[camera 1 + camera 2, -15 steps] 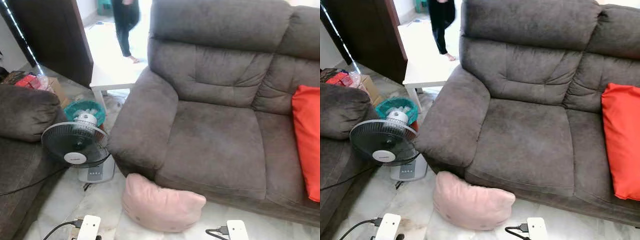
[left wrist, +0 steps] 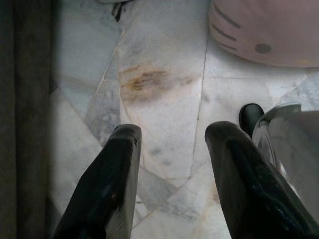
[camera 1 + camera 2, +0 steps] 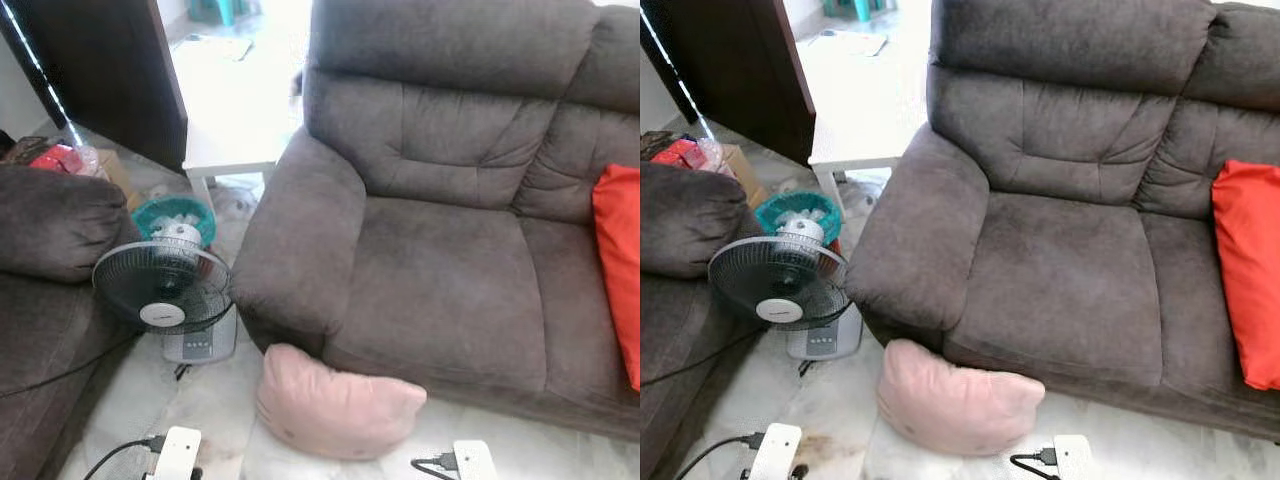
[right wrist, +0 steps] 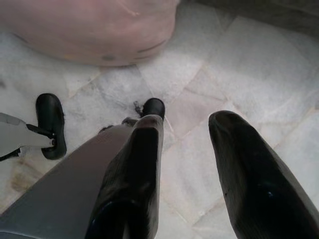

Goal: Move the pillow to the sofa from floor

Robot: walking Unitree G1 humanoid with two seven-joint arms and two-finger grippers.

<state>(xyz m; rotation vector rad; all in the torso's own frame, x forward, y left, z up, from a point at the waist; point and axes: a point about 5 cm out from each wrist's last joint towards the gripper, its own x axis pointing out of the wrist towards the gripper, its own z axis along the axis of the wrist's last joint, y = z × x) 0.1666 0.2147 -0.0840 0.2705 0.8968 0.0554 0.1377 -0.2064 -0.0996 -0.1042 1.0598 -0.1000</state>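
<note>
A pale pink pillow (image 3: pixel 335 405) lies on the marble floor, leaning against the front of the dark grey sofa (image 3: pixel 440 290) below its left armrest. It also shows at the edge of both wrist views, pink pillow (image 2: pixel 264 30) and pink pillow (image 4: pixel 94 27). My left gripper (image 2: pixel 172 144) hangs open above bare floor tiles, short of the pillow. My right gripper (image 4: pixel 187 132) hangs open too, over the floor near the pillow. Nothing is between either pair of fingers.
A standing fan (image 3: pixel 163 290) sits on the floor left of the sofa armrest, with a teal basket (image 3: pixel 172 215) behind it. A second dark sofa (image 3: pixel 50 260) is at the left. A red cushion (image 3: pixel 620 260) rests on the sofa's right seat. A white table (image 3: pixel 230 140) stands behind.
The whole view has shifted slightly, so the camera moved. The person who stood in the doorway at the back has gone from sight. The pillow lies where it was.
</note>
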